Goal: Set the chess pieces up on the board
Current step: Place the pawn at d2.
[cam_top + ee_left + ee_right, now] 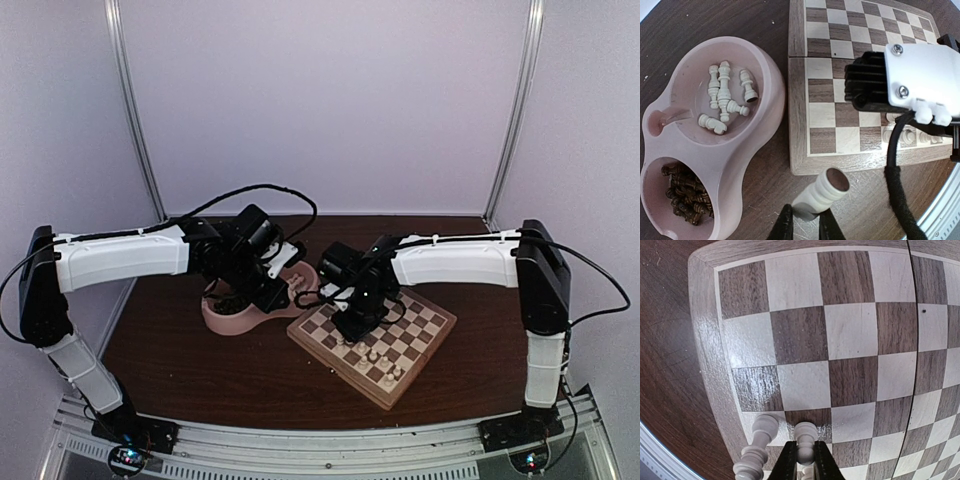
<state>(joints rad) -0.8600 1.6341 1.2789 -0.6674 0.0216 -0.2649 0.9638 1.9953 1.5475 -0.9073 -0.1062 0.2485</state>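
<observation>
While the board (425, 325) lay right of the dish (771, 90) with its spare pieces (722, 97), my right pincer (804, 460) was clamped on a white piece (805, 432) at the board's second row in from the edge, and my left pincer (806, 223) gripped a second piece (822, 192) by its head, slanted, off the board. Letting the right one go tilted might have knocked over its neighbour (764, 427) just beside, and the left's end-on hold might have let it slip.
</observation>
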